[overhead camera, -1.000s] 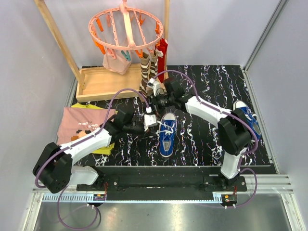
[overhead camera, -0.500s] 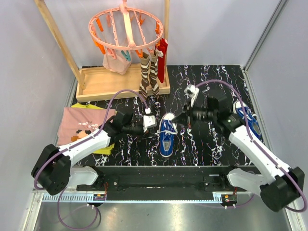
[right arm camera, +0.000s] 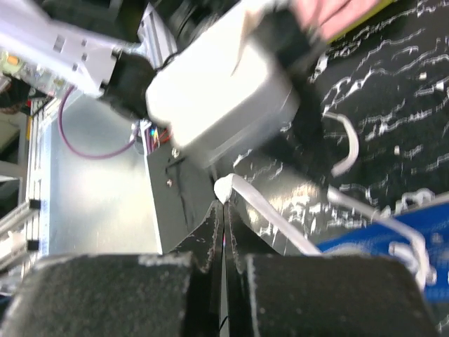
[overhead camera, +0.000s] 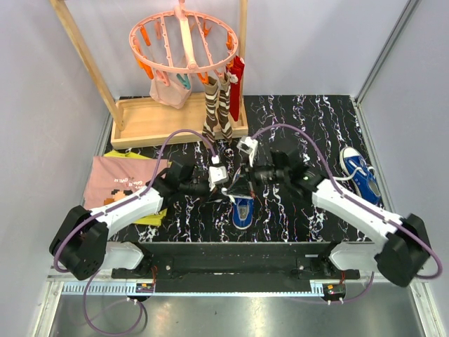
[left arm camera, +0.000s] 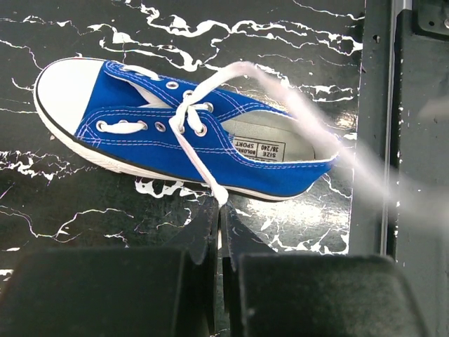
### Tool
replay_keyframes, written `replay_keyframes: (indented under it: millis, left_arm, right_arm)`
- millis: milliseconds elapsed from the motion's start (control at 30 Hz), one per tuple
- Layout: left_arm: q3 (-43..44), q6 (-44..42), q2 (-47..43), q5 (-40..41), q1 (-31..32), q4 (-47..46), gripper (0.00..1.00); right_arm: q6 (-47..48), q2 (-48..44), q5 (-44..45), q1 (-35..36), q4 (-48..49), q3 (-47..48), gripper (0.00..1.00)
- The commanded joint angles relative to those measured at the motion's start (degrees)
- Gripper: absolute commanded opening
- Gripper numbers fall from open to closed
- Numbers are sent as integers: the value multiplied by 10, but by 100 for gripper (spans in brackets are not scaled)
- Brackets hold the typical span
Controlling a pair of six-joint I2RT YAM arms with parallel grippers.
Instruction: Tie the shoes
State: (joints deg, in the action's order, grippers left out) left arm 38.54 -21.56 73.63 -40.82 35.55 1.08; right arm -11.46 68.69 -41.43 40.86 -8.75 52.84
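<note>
Right claw (right arm camera: 224, 207): swung back over the sneaker (left arm camera: 189, 133), pinching one slack lace (right arm camera: 270, 214).
Left claw (left arm camera: 219, 210): pinching the other lace (left arm camera: 198, 161) by its end, just beside the sneaker.
Next pull: draw both laces taut, cross low.

The left gripper (overhead camera: 223, 192) and the right gripper (overhead camera: 237, 188) meet almost tip to tip, both closed. Just beneath them, on the side toward the arm bases, lies a blue shoe (overhead camera: 242, 211), its toe end hidden under the right gripper. A thin white lace (overhead camera: 228, 198) shows at the tips. The second shoe (overhead camera: 359, 174) lies well to the right of the right gripper, past its arm. Beyond both grippers hang striped socks (overhead camera: 217, 112). A pink cloth (overhead camera: 119, 181) lies well left of the left gripper.
</note>
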Motion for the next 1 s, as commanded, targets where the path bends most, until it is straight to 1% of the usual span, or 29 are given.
replay_keyframes:
  millis: [0, 67, 167, 200, 267, 400, 567, 833, 967]
  left_arm:
    - [16, 12, -1, -14, -10, -42, 0]
    - [13, 13, -4, -16, -16, -49, 0]
    - [3, 17, -7, -21, -23, -59, 0]
    - [0, 18, -10, -22, -24, -61, 0]
    - [-6, 18, -14, -26, -24, -68, 0]
    - [-6, 19, -18, -30, -25, -75, 0]
    - [-14, -2, -29, -36, -23, -71, 0]
    - [-20, -37, -40, -27, -10, -51, 0]
    - [-24, -60, -43, -17, 0, -46, 0]
  right_arm:
    - [-61, 40, 22, 15, 147, 39, 0]
    - [-70, 42, 49, 15, 170, 32, 0]
    - [-74, 32, 115, 16, 182, 24, 0]
    - [-80, 29, 153, 16, 188, 17, 0]
    - [-82, 29, 172, 15, 202, 13, 0]
    - [-92, 50, 237, 16, 211, 4, 0]
    - [-104, 85, 278, 16, 230, -3, 0]
    - [-95, 172, 238, 16, 280, 13, 0]
    - [-101, 228, 190, 16, 280, 59, 0]
